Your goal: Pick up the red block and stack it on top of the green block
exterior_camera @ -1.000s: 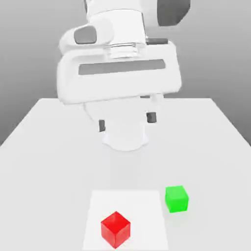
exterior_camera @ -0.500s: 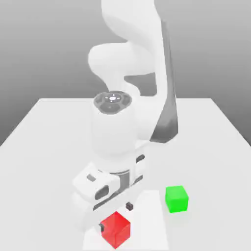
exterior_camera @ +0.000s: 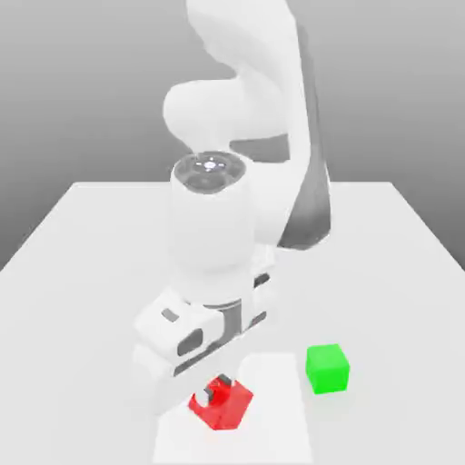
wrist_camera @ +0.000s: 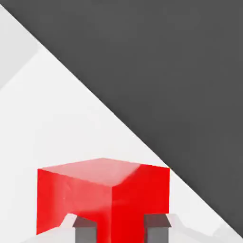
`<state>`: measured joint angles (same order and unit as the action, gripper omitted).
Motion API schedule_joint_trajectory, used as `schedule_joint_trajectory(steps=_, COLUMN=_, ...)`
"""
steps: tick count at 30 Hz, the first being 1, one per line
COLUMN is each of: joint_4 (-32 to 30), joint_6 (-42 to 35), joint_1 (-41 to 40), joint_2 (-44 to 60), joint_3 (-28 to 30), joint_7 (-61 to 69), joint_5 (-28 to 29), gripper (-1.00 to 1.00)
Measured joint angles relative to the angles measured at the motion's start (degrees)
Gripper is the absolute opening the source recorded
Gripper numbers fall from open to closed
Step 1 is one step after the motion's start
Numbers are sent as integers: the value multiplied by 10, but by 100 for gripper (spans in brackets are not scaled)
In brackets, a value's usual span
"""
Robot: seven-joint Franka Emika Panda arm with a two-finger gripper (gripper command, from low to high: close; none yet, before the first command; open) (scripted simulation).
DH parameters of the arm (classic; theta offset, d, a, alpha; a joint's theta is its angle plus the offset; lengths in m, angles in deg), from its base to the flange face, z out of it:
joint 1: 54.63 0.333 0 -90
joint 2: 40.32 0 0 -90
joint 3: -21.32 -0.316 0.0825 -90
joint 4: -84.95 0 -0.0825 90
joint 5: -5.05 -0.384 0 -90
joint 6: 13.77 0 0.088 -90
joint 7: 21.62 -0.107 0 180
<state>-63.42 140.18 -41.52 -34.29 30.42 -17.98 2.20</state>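
My claw [exterior_camera: 218, 392] just clamped the red block [exterior_camera: 229, 407]; next I lift toward the green block [exterior_camera: 327, 368], at 2 o'clock.

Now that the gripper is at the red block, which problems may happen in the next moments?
1. In the hand view the fingers meet the red block near one edge, not flat faces, so it may twist or slip when lifted.
2. The green block stands close by on the exterior view's right; a tilted red block could knock it during placing.
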Motion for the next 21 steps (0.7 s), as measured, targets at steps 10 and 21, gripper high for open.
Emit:
schedule_joint_trajectory(steps=10, joint_4=-118, joint_6=39, joint_1=121, joint_2=-83, joint_3=-67, joint_7=-20, joint_5=26, gripper=-100)
schedule_joint_trajectory(steps=21, joint_4=-116, joint_6=111, joint_1=122, joint_2=-10, joint_3=-67, joint_7=-15, joint_5=18, gripper=100)
